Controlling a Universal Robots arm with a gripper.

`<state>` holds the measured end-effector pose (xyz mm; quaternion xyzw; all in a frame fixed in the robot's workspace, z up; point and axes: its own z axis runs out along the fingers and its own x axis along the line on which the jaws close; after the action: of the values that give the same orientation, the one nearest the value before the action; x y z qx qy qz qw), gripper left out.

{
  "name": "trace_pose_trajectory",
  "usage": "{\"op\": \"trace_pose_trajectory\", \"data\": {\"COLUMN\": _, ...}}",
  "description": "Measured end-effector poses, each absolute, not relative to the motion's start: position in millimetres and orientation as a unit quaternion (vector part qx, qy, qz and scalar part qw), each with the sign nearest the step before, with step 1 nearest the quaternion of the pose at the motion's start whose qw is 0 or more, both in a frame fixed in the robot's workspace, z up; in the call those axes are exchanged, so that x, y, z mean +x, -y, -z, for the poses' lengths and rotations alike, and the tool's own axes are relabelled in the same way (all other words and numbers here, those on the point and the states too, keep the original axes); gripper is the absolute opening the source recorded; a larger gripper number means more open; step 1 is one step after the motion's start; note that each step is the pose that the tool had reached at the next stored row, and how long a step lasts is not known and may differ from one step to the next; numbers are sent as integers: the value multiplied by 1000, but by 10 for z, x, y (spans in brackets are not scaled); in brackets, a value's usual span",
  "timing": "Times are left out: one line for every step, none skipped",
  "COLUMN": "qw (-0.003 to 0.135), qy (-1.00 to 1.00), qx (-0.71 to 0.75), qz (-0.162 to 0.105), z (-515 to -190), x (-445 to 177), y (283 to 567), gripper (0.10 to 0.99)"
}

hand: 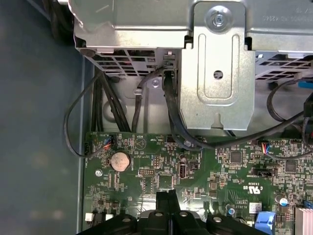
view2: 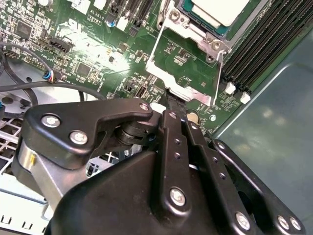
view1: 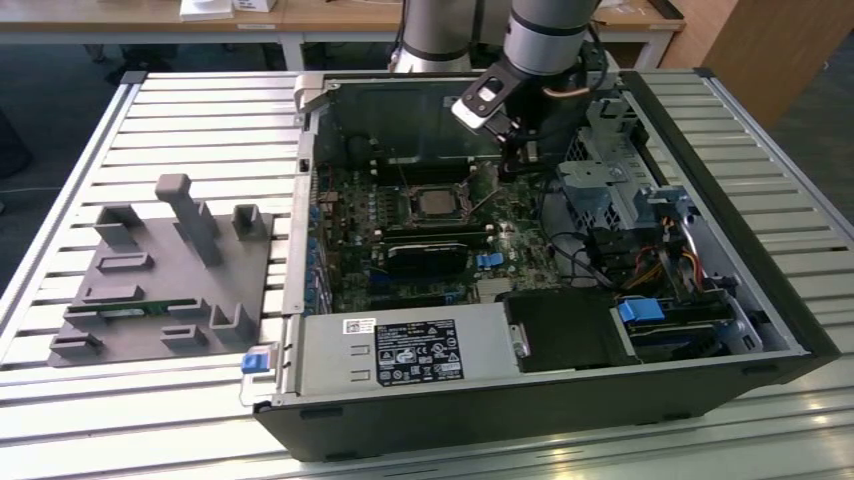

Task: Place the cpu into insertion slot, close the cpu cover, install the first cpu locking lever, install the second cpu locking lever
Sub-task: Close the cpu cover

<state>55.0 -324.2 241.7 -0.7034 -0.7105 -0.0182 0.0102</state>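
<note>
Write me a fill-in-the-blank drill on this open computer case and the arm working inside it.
1. The cpu lies in the insertion slot of the ____ motherboard.
2. The cpu cover is swung ____, off the chip.
3. The gripper is at the cover's edge with fingers ____.
4. The grey fixture sits at the exterior view's ____ of the case.
Missing: green; open; shut; left.

This is looking like a robotics workshop. An open computer case (view1: 534,410) is lying on a slatted metal table (view1: 200,130); wooden desks (view1: 334,15) are standing behind the case.
</note>
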Motion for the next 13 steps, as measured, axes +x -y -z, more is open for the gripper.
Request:
{"op": "trace_pose_trajectory", "data": {"qw": 10, "qy": 711, "qx": -703, "qz": 18, "z": -2417, "x": 546, "y": 3242, "gripper": 106}}
{"op": "trace_pose_trajectory", "data": {"qw": 10, "qy": 710, "qx": -703, "qz": 18, "z": -2417, "x": 541, "y": 3242, "gripper": 106}}
{"op": "trace_pose_trajectory", "data": {"qw": 10, "qy": 711, "qx": -703, "qz": 18, "z": -2417, "x": 538, "y": 3242, "gripper": 106}}
{"op": "trace_pose_trajectory", "data": {"qw": 10, "qy": 711, "qx": -703, "qz": 18, "z": -2417, "x": 534, "y": 3242, "gripper": 106}}
{"op": "trace_pose_trajectory", "data": {"qw": 10, "qy": 711, "qx": -703, "qz": 18, "z": -2417, "x": 531, "y": 3242, "gripper": 106}}
{"op": "trace_pose_trajectory", "data": {"qw": 10, "qy": 711, "qx": -703, "qz": 18, "z": -2417, "x": 528, "y": 3242, "gripper": 106}}
{"op": "trace_pose_trajectory", "data": {"qw": 10, "qy": 711, "qx": -703, "qz": 18, "z": -2417, "x": 526, "y": 3242, "gripper": 106}}
{"op": "trace_pose_trajectory", "data": {"qw": 10, "qy": 711, "qx": -703, "qz": 18, "z": -2417, "x": 523, "y": 3242, "gripper": 106}}
{"op": "trace_pose_trajectory", "data": {"qw": 10, "qy": 711, "qx": -703, "qz": 18, "z": -2417, "x": 521, "y": 3242, "gripper": 106}}
{"op": "trace_pose_trajectory", "data": {"qw": 10, "qy": 711, "qx": -703, "qz": 18, "z": -2417, "x": 519, "y": 3242, "gripper": 106}}
{"op": "trace_pose_trajectory", "data": {"qw": 10, "qy": 711, "qx": -703, "qz": 18, "z": -2417, "x": 516, "y": 3243, "gripper": 106}}
{"op": "trace_pose_trajectory", "data": {"qw": 10, "qy": 711, "qx": -703, "qz": 18, "z": -2417, "x": 514, "y": 3242, "gripper": 106}}
{"op": "trace_pose_trajectory", "data": {"qw": 10, "qy": 711, "qx": -703, "qz": 18, "z": -2417, "x": 512, "y": 3242, "gripper": 106}}
